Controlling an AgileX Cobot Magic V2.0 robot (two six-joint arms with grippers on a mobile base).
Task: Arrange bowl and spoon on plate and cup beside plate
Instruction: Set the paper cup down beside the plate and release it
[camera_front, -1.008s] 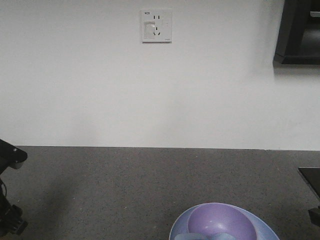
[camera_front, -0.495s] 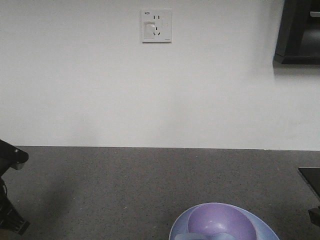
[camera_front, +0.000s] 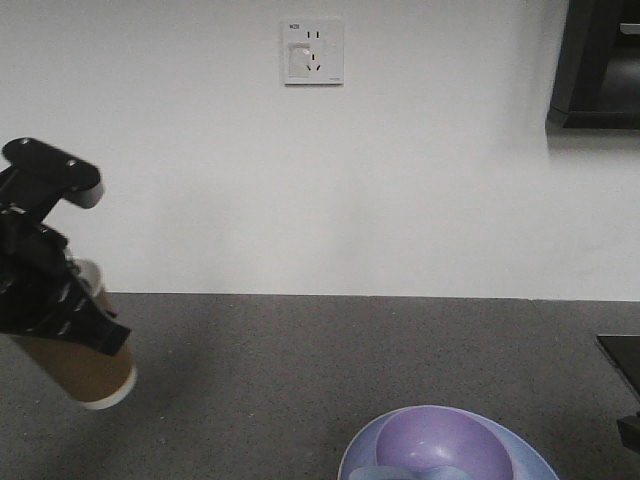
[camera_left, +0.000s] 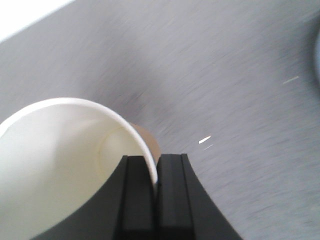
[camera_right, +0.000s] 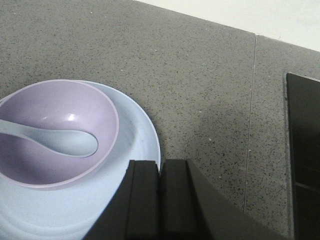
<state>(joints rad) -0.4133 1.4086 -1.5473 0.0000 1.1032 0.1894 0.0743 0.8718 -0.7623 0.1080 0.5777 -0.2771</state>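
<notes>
Your left gripper (camera_left: 156, 172) pinches the paper cup's (camera_front: 82, 365) rim between its jaws, holding it tilted above the countertop (camera_front: 330, 360). Your right gripper (camera_right: 160, 192) is closed and empty; just beyond its jaws the spoon (camera_right: 60, 139) lies in the bowl (camera_right: 60, 160) on the plate (camera_right: 142, 137).

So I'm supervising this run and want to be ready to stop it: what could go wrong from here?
The left gripper pinches only the cup by its thin rim wall, and the cup hangs tilted in the air, so it might slip or crumple. Set down tilted, it could tip over, or bump the plate holding the bowl and spoon.
</notes>
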